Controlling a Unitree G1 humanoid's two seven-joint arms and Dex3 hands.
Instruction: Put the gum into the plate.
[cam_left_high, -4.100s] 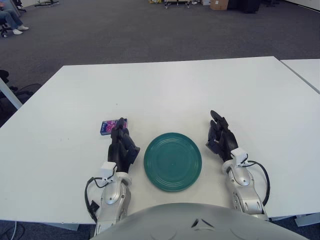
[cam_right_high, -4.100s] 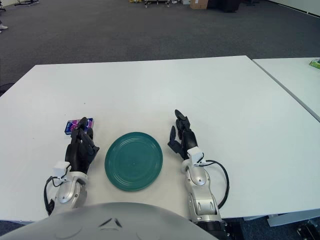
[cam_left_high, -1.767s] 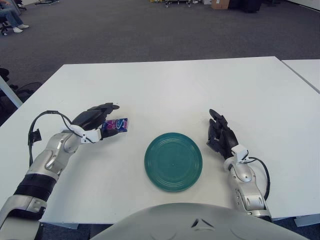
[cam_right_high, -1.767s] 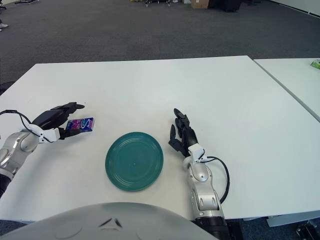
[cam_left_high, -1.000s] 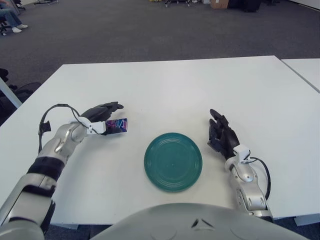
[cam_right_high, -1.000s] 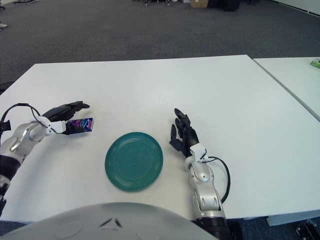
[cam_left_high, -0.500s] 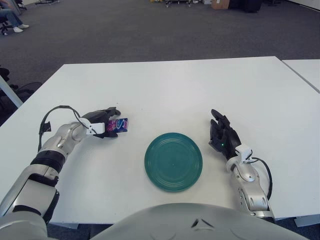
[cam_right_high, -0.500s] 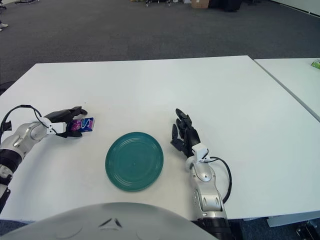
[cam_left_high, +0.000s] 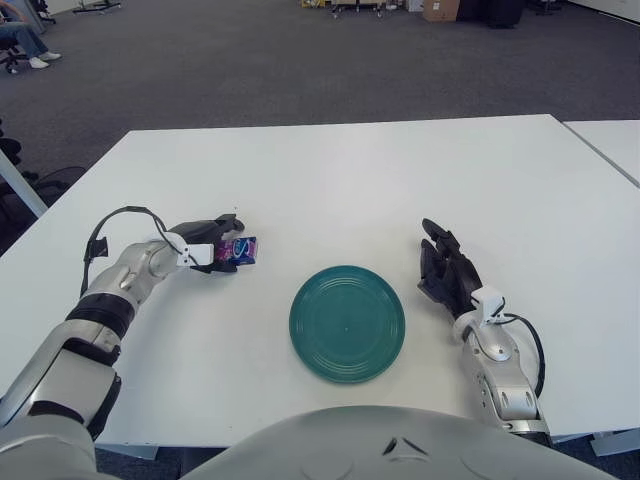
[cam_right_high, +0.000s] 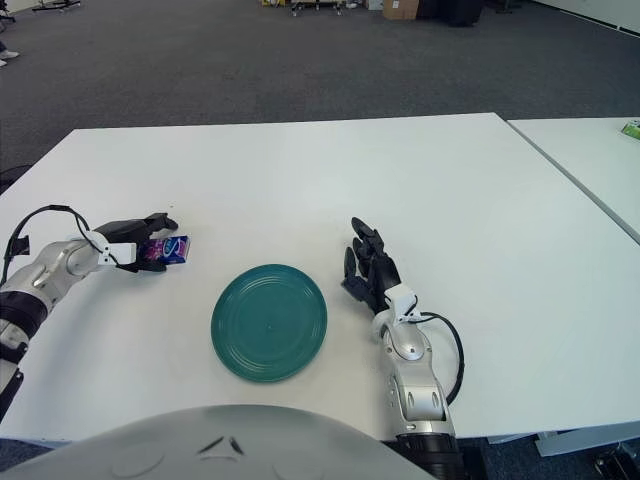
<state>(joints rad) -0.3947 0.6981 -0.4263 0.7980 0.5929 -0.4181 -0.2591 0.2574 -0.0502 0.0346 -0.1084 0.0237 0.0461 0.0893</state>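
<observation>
The gum (cam_left_high: 240, 250) is a small blue and purple pack lying on the white table (cam_left_high: 330, 180), left of the green plate (cam_left_high: 347, 322). My left hand (cam_left_high: 213, 243) reaches in from the left and its dark fingers are open around the pack's left end, which they partly hide. The pack rests on the table. It also shows in the right eye view (cam_right_high: 166, 250). My right hand (cam_left_high: 447, 276) rests on the table just right of the plate, fingers relaxed and empty.
A second white table (cam_left_high: 612, 140) stands at the right, with a narrow gap between. Grey carpet lies beyond the far edge. A black cable (cam_left_high: 110, 225) loops above my left wrist.
My left hand swung out to the left, reached to the gum and placed its open fingers on either side of it. My right hand stayed in place.
</observation>
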